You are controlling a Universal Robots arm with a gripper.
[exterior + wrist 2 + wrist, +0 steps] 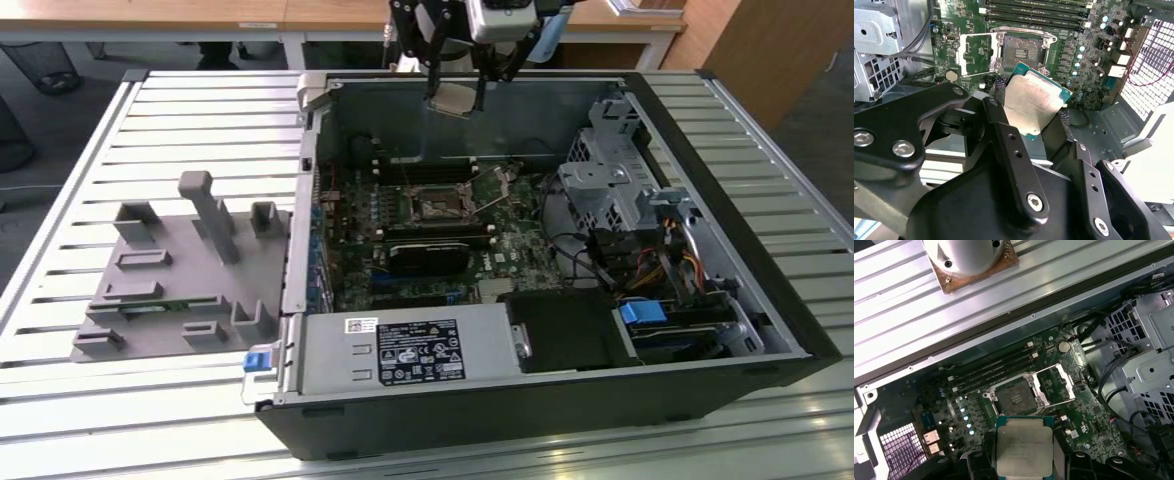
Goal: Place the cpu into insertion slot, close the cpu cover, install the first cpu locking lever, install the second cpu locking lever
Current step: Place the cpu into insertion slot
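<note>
My gripper (457, 92) hangs over the inside of the open computer case (310, 210), shut on the cpu (454, 97), a flat square chip with a silver top. In both wrist views the cpu (1034, 102) (1024, 447) sits between the black fingers (1004, 135), well above the green board. The insertion slot (437, 207) (1021, 49) (1014, 397) lies uncovered and holds no chip. Its cpu cover (974, 52) (1055, 384) is swung open beside it.
Long black memory slots (994, 367) run beside the socket. A black block (430, 250), the power supply (400, 350) and a metal drive cage (614, 190) with cables crowd the case. A grey fixture (174, 270) stands on the slatted table (160, 110) at the exterior view's left.
</note>
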